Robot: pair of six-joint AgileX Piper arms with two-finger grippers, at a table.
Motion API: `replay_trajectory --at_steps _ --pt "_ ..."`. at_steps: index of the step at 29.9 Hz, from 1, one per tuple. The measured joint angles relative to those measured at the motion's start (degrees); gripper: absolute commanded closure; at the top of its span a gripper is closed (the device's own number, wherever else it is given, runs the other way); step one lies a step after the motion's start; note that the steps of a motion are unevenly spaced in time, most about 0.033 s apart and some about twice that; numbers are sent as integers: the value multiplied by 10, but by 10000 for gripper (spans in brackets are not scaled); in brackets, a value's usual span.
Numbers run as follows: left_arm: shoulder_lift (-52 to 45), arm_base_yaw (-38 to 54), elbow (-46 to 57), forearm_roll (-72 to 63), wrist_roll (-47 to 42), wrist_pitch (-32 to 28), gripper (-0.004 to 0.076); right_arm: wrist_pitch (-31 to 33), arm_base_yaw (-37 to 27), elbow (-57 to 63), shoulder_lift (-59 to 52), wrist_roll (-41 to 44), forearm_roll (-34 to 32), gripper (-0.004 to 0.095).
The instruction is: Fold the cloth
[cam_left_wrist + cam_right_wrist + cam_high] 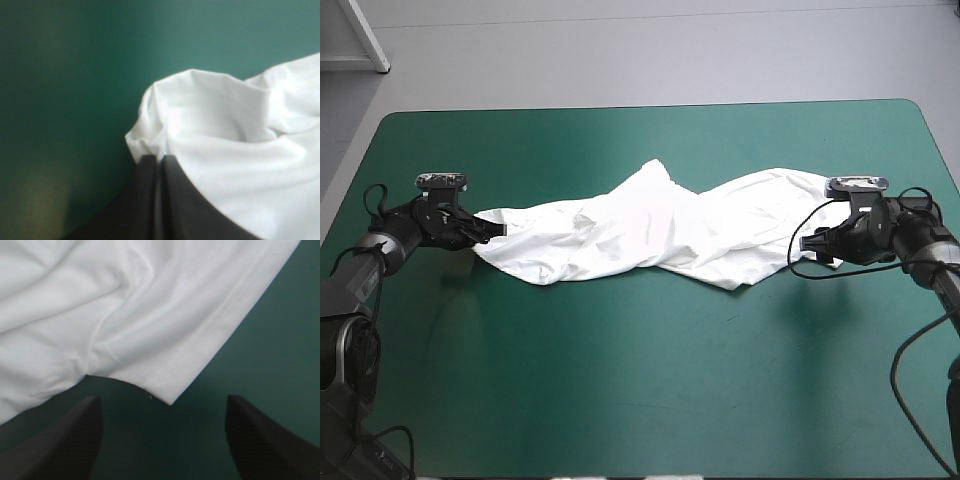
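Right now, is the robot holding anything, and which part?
The left pincer is shut on the T-shirt, at its bunched left end. The right pincer is open, holding nothing; a hemmed corner lies just ahead.

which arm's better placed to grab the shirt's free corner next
Right. The right gripper is open, the hemmed corner of the T-shirt just ahead of it; the left gripper is shut on the other end.
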Motion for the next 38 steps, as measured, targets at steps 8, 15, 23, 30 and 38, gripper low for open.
replay_trajectory --at_steps 8,15,23,30,38 --pt "0 0 0 0 0 2 705 -25 -3 0 65 -18 21 260" --pt "0 0 0 0 0 6 705 -54 -3 -2 84 -24 25 450" --pt "0 0 0 0 0 9 705 -93 -3 -13 109 -29 30 861" --pt "-11 0 0 0 0 11 705 -101 -3 -21 104 -30 36 925" --pt "-89 0 -46 0 0 27 705 -25 -3 -133 8 -30 36 925"
